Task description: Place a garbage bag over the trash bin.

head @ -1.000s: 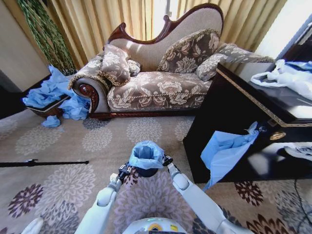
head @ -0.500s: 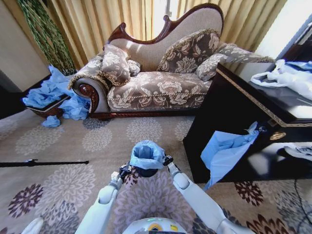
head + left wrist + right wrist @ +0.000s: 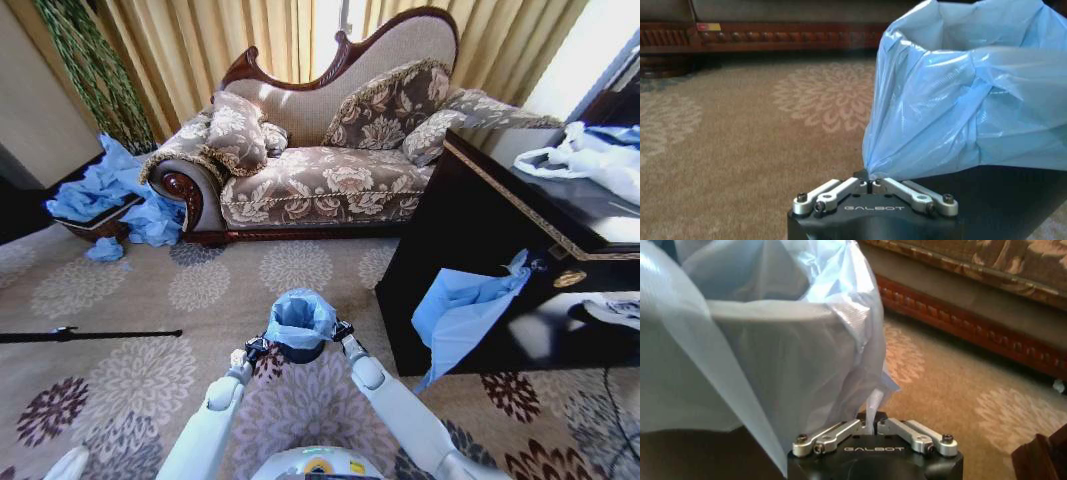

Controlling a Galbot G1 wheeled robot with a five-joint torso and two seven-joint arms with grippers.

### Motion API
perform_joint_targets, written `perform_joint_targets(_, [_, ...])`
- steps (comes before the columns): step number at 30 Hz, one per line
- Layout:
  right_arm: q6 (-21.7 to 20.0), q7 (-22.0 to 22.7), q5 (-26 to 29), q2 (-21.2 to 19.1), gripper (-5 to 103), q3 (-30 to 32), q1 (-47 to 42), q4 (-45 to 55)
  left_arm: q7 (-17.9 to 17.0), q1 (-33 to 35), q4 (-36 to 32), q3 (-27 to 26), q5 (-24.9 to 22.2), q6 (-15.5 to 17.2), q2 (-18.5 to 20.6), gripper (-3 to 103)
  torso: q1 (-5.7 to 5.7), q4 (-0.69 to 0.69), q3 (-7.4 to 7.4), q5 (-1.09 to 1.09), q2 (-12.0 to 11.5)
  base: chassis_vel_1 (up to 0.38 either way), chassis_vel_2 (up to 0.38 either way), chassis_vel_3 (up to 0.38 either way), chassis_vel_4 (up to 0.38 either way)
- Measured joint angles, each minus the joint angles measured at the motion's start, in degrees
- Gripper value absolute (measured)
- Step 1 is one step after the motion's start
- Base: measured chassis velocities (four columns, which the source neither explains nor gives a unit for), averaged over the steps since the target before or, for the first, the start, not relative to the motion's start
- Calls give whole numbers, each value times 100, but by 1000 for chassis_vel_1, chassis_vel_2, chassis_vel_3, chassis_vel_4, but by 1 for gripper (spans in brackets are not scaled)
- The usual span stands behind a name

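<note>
Grippers pinching bag hem at bin sides.
Left gripper [image 3: 870, 184] and right gripper [image 3: 871, 426] each clamp the garbage bag [image 3: 298, 316] low, draped over the trash bin [image 3: 301, 351] on the carpet [image 3: 130, 300] before the sofa [image 3: 330, 150].

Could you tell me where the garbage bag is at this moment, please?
In the head view the garbage bag sits draped over the trash bin on the carpet before the sofa, pinched by the left gripper and the right gripper at either side.
</note>
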Motion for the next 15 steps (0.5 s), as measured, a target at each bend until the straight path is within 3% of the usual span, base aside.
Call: perform_joint_targets(15, [236,-124,-332,237,0,213,32,-458,46,68,128,-55,91,-113,9,0,0,0,0,0,0,0,0,0,0])
